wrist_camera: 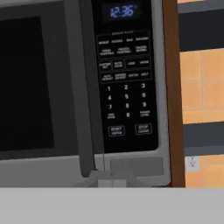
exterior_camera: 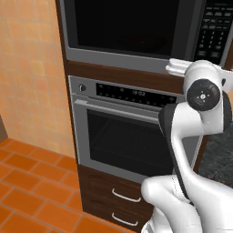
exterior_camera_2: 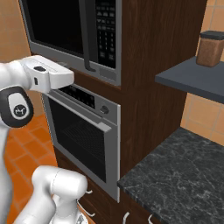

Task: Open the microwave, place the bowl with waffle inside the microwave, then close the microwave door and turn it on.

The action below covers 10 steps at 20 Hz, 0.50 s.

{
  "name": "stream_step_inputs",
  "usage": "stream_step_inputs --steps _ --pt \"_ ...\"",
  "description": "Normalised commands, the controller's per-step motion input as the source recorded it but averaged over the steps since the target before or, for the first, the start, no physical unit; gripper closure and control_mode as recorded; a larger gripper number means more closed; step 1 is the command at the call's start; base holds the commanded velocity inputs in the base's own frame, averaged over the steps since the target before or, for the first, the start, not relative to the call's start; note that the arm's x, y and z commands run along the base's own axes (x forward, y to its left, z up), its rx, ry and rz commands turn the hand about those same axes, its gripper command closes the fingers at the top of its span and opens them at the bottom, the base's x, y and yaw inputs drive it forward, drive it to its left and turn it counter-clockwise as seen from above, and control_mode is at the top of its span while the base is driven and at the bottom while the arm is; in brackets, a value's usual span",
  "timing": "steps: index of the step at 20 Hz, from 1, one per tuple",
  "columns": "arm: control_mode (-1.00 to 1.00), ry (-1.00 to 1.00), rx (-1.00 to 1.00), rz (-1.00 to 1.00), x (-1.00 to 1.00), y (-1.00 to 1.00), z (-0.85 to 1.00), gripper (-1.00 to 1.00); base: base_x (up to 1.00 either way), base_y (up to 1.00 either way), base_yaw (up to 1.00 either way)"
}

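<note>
Hand view: we look straight at the microwave (wrist_camera: 83,92), its microwave door (wrist_camera: 39,87) shut, the black window dark.
Handle: a dark vertical handle (wrist_camera: 85,87) runs down between the window and the keypad panel (wrist_camera: 126,83).
Display: we read blue digits 12:36 (wrist_camera: 121,11) at the top of the panel, rows of buttons and number keys below.
Pincer: the fingertips of the pincer (wrist_camera: 113,177) meet at the bottom of the hand view, just under the microwave's lower edge by the foot of the handle; they are closed together with nothing between them.
Left base view: we see the white arm (exterior_camera: 191,136) rising in front of the steel-framed oven (exterior_camera: 123,132), its hand reaching up to the microwave's lower right corner.
Right base view: the microwave sits built into a dark wood cabinet (exterior_camera_2: 153,78) above the oven; to the right lie a black marbled table (exterior_camera_2: 183,175) and, higher, a dark shelf (exterior_camera_2: 188,78) carrying a brown jar (exterior_camera_2: 211,48).
Floor: orange tiles (exterior_camera: 32,182) below.
</note>
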Motion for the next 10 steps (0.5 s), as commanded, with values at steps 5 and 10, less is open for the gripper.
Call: stream_step_inputs --steps 5,10 --pt "-1.0 0.09 0.02 0.0 0.16 -0.21 0.09 1.0 0.0 0.0 0.0" --pt "-1.0 -0.02 0.0 0.0 0.01 -0.22 0.06 1.0 0.0 0.0 0.0"
